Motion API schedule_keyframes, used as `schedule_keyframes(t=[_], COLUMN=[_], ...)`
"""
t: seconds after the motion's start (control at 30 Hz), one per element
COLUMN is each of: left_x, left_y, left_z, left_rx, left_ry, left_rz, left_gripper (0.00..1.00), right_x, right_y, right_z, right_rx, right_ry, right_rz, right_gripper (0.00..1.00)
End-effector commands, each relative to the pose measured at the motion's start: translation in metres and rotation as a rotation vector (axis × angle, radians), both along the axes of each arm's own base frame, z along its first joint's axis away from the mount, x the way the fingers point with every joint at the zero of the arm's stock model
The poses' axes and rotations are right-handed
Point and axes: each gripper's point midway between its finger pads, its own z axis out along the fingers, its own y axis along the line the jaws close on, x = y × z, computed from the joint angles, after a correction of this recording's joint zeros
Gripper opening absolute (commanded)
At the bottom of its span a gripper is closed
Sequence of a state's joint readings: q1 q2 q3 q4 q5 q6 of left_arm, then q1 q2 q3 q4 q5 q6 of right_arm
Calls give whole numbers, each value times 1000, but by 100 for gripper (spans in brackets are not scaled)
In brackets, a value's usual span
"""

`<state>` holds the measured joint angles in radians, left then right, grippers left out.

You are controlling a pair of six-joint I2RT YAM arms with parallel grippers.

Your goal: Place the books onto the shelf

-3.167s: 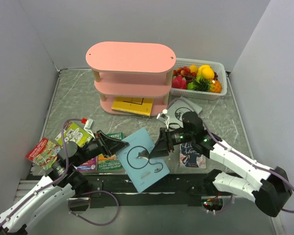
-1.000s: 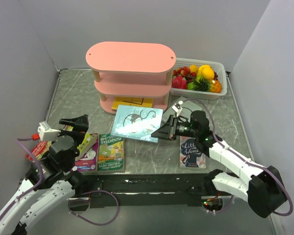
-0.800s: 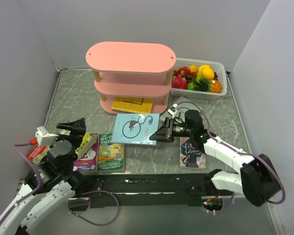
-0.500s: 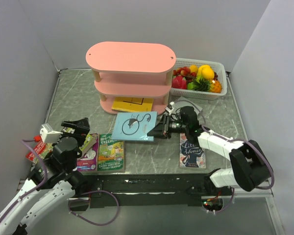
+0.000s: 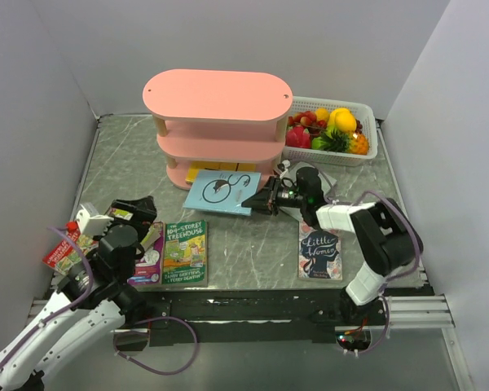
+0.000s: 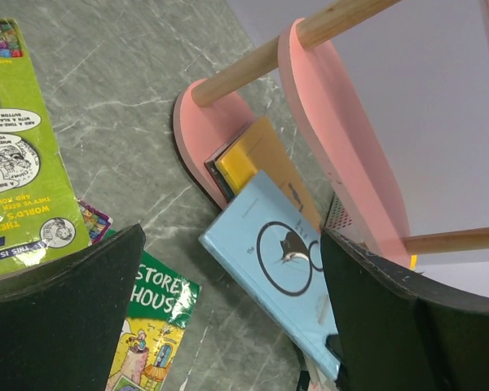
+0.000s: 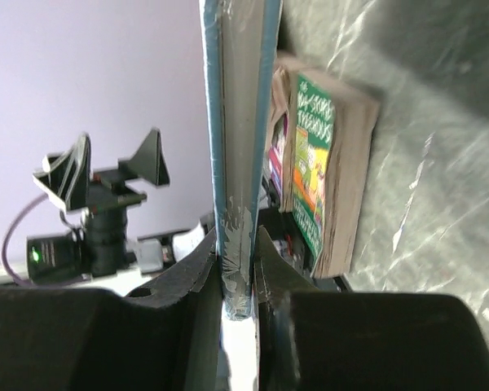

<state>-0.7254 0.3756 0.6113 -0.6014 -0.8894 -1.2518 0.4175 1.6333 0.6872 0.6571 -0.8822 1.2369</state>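
**Item:** light blue book; centre of the top view; pinched at its right edge by the right hand, whose 2 fingers are pressed onto the covers; held nearly flat.

**Position:** its far edge is at the mouth of the lowest of the 3 tiers of the shelf, over the yellow book already lying there; I cannot tell whether they touch.

**Left hand****:** spread wide, holding nothing; lower left of the top view, clear of the work.

**Awaiting on tabletop****:** green book; dark book.

**Handling advice:**
- keep the cover level and low, under the middle board
- enter between the posts
- slide slowly, so the yellow book is not pushed out the back
- let go only once most of the book rests inside
- draw the hand straight back
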Motion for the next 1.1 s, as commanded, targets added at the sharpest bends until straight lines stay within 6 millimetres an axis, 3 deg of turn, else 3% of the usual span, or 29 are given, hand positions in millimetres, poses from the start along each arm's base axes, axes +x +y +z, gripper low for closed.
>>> schedule_keyframes(t=[0.0,0.2,0.63,0.9,1.07], left_x=[10,16,29,38,39], left_y=[-5,-11,-29,-52,-64], left_z=[6,10,-7,-22,-31], left_rx=[18,17,51,37,18], left_ry=[-21,-54,-6,28,49], left_rz=[11,-3,-37,-111,-155], left_gripper=[96,95,95,93,90], right_x=[27,46,74,78,81], right_y=[8,10,-6,-4,-3], right_z=[67,63,13,-2,-10], right_rx=[175,173,100,75,64], right_ry=[-229,-233,-112,-79,-50], right_rz=[19,13,-33,-35,-37], right_gripper=[0,0,0,7,25])
